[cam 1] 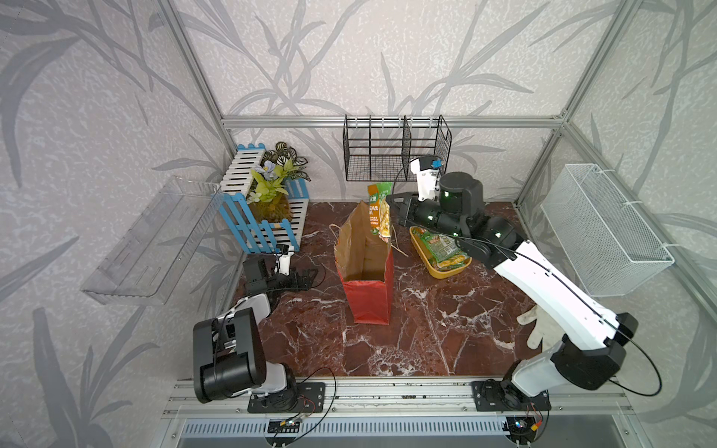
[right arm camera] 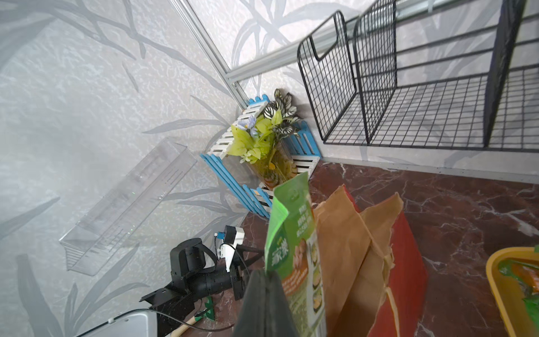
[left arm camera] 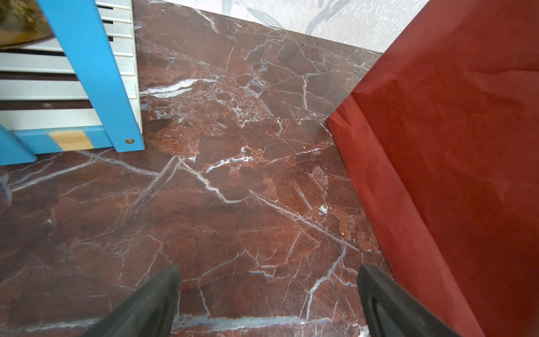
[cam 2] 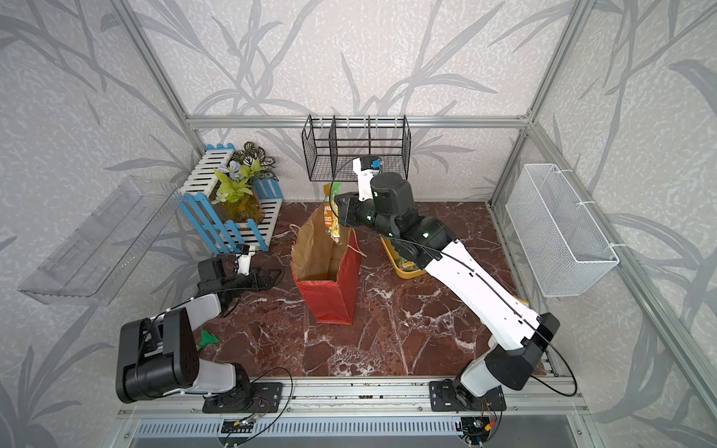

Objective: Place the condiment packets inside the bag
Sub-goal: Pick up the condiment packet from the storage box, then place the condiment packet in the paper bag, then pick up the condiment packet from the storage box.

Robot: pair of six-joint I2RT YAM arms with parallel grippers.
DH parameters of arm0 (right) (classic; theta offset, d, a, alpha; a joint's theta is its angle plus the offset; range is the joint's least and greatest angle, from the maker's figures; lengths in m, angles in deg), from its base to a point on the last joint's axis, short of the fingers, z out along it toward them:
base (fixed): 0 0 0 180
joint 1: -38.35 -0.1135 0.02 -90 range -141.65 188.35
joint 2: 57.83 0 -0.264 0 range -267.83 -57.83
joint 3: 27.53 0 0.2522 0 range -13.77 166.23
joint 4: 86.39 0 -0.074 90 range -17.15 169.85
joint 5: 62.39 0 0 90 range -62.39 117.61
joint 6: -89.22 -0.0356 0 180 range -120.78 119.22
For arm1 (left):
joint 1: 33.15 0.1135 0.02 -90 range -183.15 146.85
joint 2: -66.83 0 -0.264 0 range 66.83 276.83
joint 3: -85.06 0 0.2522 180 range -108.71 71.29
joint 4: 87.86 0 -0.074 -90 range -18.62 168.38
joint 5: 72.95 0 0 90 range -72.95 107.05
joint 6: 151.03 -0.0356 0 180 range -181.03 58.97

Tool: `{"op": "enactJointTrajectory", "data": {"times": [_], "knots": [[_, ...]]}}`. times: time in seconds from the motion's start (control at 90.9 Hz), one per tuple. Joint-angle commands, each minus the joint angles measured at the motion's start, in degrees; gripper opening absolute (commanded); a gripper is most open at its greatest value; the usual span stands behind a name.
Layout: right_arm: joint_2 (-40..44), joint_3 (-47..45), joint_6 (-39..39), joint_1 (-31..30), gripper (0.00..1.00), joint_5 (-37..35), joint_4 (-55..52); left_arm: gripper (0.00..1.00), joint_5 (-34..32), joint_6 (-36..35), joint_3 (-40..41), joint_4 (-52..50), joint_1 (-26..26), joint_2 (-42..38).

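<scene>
The red paper bag (cam 1: 368,298) (cam 2: 333,291) stands open mid-table, its brown inside showing. My right gripper (cam 1: 390,201) (cam 2: 338,202) (right arm camera: 264,274) is shut on a green condiment packet (cam 1: 379,211) (cam 2: 333,223) (right arm camera: 291,233), which hangs upright over the bag's (right arm camera: 350,248) far rim. More condiment packets (cam 1: 442,248) (right arm camera: 525,274) lie in the yellow tray (cam 1: 452,272) (cam 2: 407,272) to the right of the bag. My left gripper (cam 1: 310,273) (cam 2: 277,273) (left arm camera: 268,271) is open and holds nothing, low over the table just left of the bag (left arm camera: 452,160).
A blue and white fence planter (cam 1: 264,217) with flowers stands at the back left. A black wire rack (cam 1: 395,151) hangs on the back wall, a white mesh basket (cam 1: 605,229) on the right wall, a clear shelf (cam 1: 155,240) on the left. A white glove (cam 1: 539,322) lies front right.
</scene>
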Motion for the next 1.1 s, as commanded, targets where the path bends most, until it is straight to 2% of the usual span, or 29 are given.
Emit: {"op": "enactJointTrajectory", "data": {"times": [0.0, 0.198, 0.385, 0.418, 0.484, 0.528, 0.616, 0.781, 0.946, 1.089], "knots": [[-2.2, 1.0, 0.1, -0.2, 0.0, 0.5, 0.4, 1.0, -1.0, -1.7, 1.4, 0.2, -2.2, -2.3], [-5.4, 2.2, 0.4, -0.2, 0.0, 1.1, -0.4, 1.0, -5.4, -4.5, 5.3, 1.5, -7.3, -8.1], [-7.3, 3.4, 0.5, -0.2, 0.0, 1.1, -1.7, 1.0, -5.9, -5.3, 6.0, 1.5, -8.4, -9.6], [-7.3, 3.7, 0.6, -0.2, 0.08, 0.9, -2.2, 1.0, -6.0, -5.4, 6.0, 1.5, -8.4, -9.4], [-7.2, 4.5, 1.0, -0.2, 0.34, 0.4, -3.1, 1.0, -6.0, -5.5, 5.9, 1.4, -8.4, -9.1], [-6.9, 5.4, 1.9, -0.1, 0.47, -0.3, -4.1, 1.0, -6.0, -5.5, 5.9, 1.4, -8.4, -9.1], [-5.1, 6.5, 3.7, 0.4, 0.58, -3.4, -6.6, 1.0, -6.1, -5.6, 5.8, 1.4, -8.4, -9.0], [1.1, 1.4, 3.0, 6.1, 0.69, -6.0, -9.3, 1.0, -6.2, -5.7, 5.6, 1.2, -8.4, -8.8], [8.1, -11.8, -0.6, 17.7, 0.69, -4.8, -8.6, 1.0, -6.6, -6.0, 5.5, 1.1, -8.4, -8.5], [10.2, -22.5, -3.3, 26.2, 0.7, -4.1, -6.7, 1.0, -6.7, -6.3, 5.7, 1.4, -8.4, -8.6]]}}
